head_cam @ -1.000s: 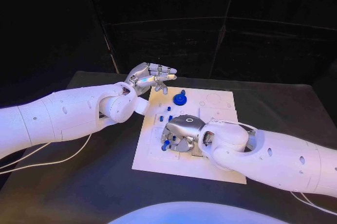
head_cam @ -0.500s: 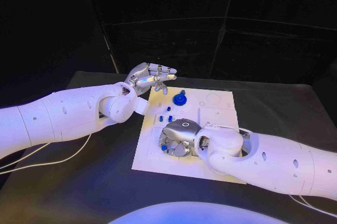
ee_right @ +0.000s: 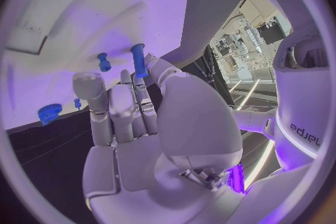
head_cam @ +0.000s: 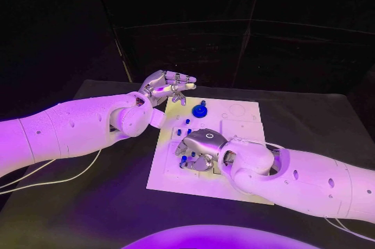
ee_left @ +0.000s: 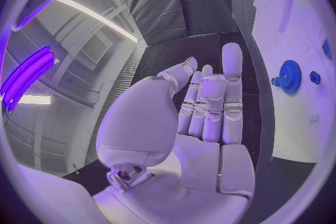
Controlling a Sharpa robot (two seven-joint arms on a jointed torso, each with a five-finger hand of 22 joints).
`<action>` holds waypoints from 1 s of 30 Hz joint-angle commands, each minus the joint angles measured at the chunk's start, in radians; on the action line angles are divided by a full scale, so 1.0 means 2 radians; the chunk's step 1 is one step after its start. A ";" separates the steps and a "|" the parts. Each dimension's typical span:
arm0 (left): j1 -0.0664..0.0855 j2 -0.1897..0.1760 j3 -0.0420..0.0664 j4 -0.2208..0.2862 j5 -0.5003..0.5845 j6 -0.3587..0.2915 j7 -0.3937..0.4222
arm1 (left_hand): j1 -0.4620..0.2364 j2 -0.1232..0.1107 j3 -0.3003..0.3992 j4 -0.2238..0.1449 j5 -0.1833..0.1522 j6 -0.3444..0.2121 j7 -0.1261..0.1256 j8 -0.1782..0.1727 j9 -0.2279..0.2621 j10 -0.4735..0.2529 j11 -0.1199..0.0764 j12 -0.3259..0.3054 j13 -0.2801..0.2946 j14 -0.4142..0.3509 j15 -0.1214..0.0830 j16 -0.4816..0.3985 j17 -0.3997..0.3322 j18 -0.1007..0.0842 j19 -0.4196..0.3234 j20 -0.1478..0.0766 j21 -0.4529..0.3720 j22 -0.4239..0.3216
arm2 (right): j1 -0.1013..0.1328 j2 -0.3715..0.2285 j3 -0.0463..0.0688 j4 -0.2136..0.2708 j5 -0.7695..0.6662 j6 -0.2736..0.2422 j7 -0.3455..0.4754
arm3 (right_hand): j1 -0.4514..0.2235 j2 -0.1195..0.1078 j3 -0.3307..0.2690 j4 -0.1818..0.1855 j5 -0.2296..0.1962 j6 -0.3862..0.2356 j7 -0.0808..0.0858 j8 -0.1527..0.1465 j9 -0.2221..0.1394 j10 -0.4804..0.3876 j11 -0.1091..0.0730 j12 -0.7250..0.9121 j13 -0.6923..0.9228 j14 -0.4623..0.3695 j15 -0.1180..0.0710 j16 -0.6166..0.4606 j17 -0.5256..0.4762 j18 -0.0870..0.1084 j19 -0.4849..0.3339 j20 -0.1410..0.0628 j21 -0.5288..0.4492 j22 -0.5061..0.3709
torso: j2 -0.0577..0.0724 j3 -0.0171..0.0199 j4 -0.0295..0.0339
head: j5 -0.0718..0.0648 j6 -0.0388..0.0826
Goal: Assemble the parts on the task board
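The flat white rectangular task board (head_cam: 234,185) lies in the middle of the black bench (head_cam: 94,205), and the small blue plastic parts sit on it: a blue toothed gear (head_cam: 201,110) stands at its far end, a few short blue pegs (head_cam: 179,132) lie a little nearer than the gear, and more blue pieces lie by the left edge at mid-board. My right hand (head_cam: 200,149) is down over that mid-board spot, palm toward the plate and fingers curled in. In my right wrist view a slim blue cylindrical pin (ee_right: 139,60) stands at my fingertips (ee_right: 86,83), free on the plate and not held, with another short blue peg (ee_right: 103,61) on the white plate just beside it and the gear (ee_right: 49,113) well apart. My left hand (head_cam: 166,85) hangs above the bench just off the board's far left corner, near the gear but not touching it. Its fingers (ee_left: 232,89) lie stretched and apart from the thumb, holding nothing.
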 commanded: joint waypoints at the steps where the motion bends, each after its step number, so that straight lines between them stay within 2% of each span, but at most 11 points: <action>1: 0.001 0.001 0.000 0.000 0.001 0.007 -0.001 | 0.001 0.002 -0.001 -0.001 0.000 -0.004 0.001 0.001 0.000 -0.004 0.000 0.003 0.000 -0.003 0.001 0.002 0.000 0.007 -0.002 0.001 -0.003 -0.001 | 0.000 -0.003 0.000 0.005 -0.003 -0.040 0.009 | 0.000 -0.006 -0.009 0.000 0.004 -0.007 0.000 -0.001 0.000 -0.011 0.000 0.004 0.000 -0.005 0.001 -0.004 -0.007 0.010 -0.007 0.000 -0.006 -0.006 | 0.000 0.0001 -0.0001 | 0.000 0.001; 4: 0.001 0.001 0.000 0.000 0.001 0.008 -0.001 | 0.001 0.002 -0.001 -0.001 0.000 -0.004 0.001 0.001 0.000 -0.004 0.000 0.003 0.000 -0.003 0.001 0.002 0.000 0.007 -0.002 0.001 -0.003 -0.001 | 0.000 -0.010 0.000 0.012 -0.002 -0.045 0.012 | -0.001 -0.008 -0.028 0.001 0.011 -0.018 -0.001 -0.001 0.000 -0.028 0.001 0.012 0.001 -0.011 0.003 -0.009 -0.018 0.012 -0.014 0.000 -0.014 -0.017 | 0.000 0.0002 -0.0005 | -0.001 0.002; 6: 0.001 0.000 0.000 -0.001 0.001 0.008 -0.001 | 0.001 0.002 -0.001 -0.001 0.000 -0.004 0.001 0.001 0.000 -0.004 0.000 0.003 0.000 -0.003 0.001 0.002 0.000 0.007 -0.002 0.001 -0.003 -0.001 | 0.000 -0.017 0.000 0.020 -0.002 -0.049 0.014 | 0.002 -0.009 -0.057 0.003 0.012 -0.035 -0.006 -0.001 0.000 -0.047 0.003 0.024 0.003 -0.017 0.004 -0.013 -0.030 0.014 -0.021 0.003 -0.024 -0.030 | 0.000 0.0001 -0.0009 | -0.001 0.002; 9: 0.001 0.000 0.000 -0.001 0.001 0.008 -0.001 | 0.001 0.002 -0.001 -0.001 0.000 -0.004 0.001 0.001 0.000 -0.004 0.000 0.003 0.000 -0.003 0.001 0.002 0.000 0.007 -0.002 0.001 -0.003 -0.001 | 0.000 -0.040 0.000 0.043 0.004 -0.056 0.016 | 0.012 -0.005 -0.108 0.014 0.011 -0.049 -0.011 0.000 0.001 -0.067 0.004 0.049 0.006 -0.020 0.005 -0.013 -0.036 0.015 -0.026 0.004 -0.031 -0.039 | -0.001 -0.0002 -0.0009 | -0.003 0.004; 12: 0.001 -0.002 0.000 -0.001 0.001 0.008 -0.001 | 0.001 0.002 -0.001 -0.001 0.000 -0.004 0.001 0.001 0.000 -0.004 0.000 0.003 0.000 -0.003 0.001 0.002 0.000 0.007 -0.002 0.001 -0.003 -0.001 | 0.001 -0.070 0.001 0.073 0.021 -0.069 0.020 | 0.020 -0.001 -0.139 0.025 0.011 -0.050 -0.008 0.002 0.002 -0.073 0.003 0.069 0.008 -0.019 0.004 -0.010 -0.036 0.016 -0.025 0.004 -0.032 -0.041 | -0.001 -0.0005 -0.0010 | -0.005 0.006; 16: 0.001 -0.003 0.000 -0.001 0.001 0.008 -0.001 | 0.001 0.002 -0.001 -0.001 0.000 -0.004 0.001 0.001 0.000 -0.004 0.000 0.003 0.000 -0.003 0.001 0.002 0.000 0.007 -0.002 0.001 -0.003 -0.001 | 0.005 -0.120 0.013 0.114 0.076 -0.086 0.027 | 0.027 0.006 -0.161 0.037 0.013 -0.045 -0.003 0.003 0.003 -0.067 -0.001 0.093 0.009 -0.016 0.001 -0.007 -0.035 0.015 -0.021 0.001 -0.031 -0.039 | -0.002 -0.0005 -0.0018 | -0.009 0.010; 18: 0.001 -0.004 0.000 -0.001 0.001 0.007 -0.001 | 0.001 0.002 -0.001 -0.001 0.000 -0.004 0.001 0.001 0.000 -0.004 0.000 0.003 0.000 -0.003 0.001 0.002 0.000 0.007 -0.002 0.001 -0.003 -0.001 | 0.009 -0.142 0.016 0.129 0.102 -0.091 0.030 | 0.029 0.011 -0.166 0.041 0.016 -0.041 0.000 0.004 0.003 -0.061 -0.002 0.101 0.009 -0.013 0.000 -0.004 -0.032 0.015 -0.018 0.000 -0.028 -0.035 | -0.003 -0.0006 -0.0022 | -0.011 0.011; 23: 0.001 -0.005 0.000 -0.001 0.001 0.007 -0.001 | 0.001 0.002 -0.001 -0.001 0.000 -0.004 0.001 0.001 0.000 -0.004 0.000 0.003 0.000 -0.003 0.001 0.002 0.000 0.007 -0.002 0.001 -0.003 -0.001 | 0.022 -0.195 0.021 0.150 0.168 -0.092 0.031 | 0.030 0.021 -0.174 0.047 0.021 -0.020 0.003 0.011 0.006 -0.030 -0.002 0.121 0.010 -0.005 -0.001 0.003 -0.022 0.012 -0.009 -0.001 -0.020 -0.024 | -0.006 -0.0011 -0.0043 | -0.018 0.014; 25: 0.001 -0.005 0.000 -0.001 0.001 0.007 -0.001 | 0.001 0.002 -0.001 -0.001 0.000 -0.004 0.001 0.001 0.000 -0.004 0.000 0.003 0.000 -0.003 0.001 0.002 0.000 0.007 -0.002 0.001 -0.003 -0.001 | 0.026 -0.213 0.022 0.152 0.190 -0.091 0.027 | 0.029 0.028 -0.176 0.051 0.027 0.002 0.004 0.022 0.009 0.005 -0.005 0.135 0.014 0.004 -0.003 0.016 -0.001 0.008 0.005 -0.001 -0.003 0.001 | -0.007 -0.0015 -0.0049 | -0.021 0.014; 28: 0.001 -0.005 0.000 -0.001 0.001 0.007 -0.001 | 0.001 0.002 -0.001 -0.001 0.000 -0.004 0.001 0.001 0.000 -0.004 0.000 0.003 0.000 -0.003 0.001 0.002 0.000 0.007 -0.002 0.001 -0.003 -0.001 | 0.029 -0.236 0.022 0.153 0.208 -0.087 0.011 | 0.026 0.031 -0.182 0.059 0.032 0.019 -0.007 0.032 0.012 0.065 -0.019 0.161 0.028 0.019 -0.013 0.043 0.052 -0.001 0.034 -0.008 0.035 0.056 | -0.009 -0.0026 -0.0052 | -0.028 0.014; 30: 0.001 -0.005 0.000 0.000 0.001 0.007 -0.001 | 0.001 0.002 -0.001 -0.001 0.000 -0.004 0.001 0.001 0.000 -0.004 0.000 0.003 0.000 -0.003 0.001 0.002 0.000 0.007 -0.002 0.001 -0.003 -0.001 | 0.030 -0.249 0.023 0.152 0.215 -0.086 -0.007 | 0.014 0.029 -0.191 0.071 0.049 0.024 -0.014 0.037 0.012 0.096 -0.026 0.180 0.042 0.025 -0.020 0.056 0.074 -0.005 0.046 -0.015 0.051 0.079 | -0.010 -0.0034 -0.0047 | -0.034 0.013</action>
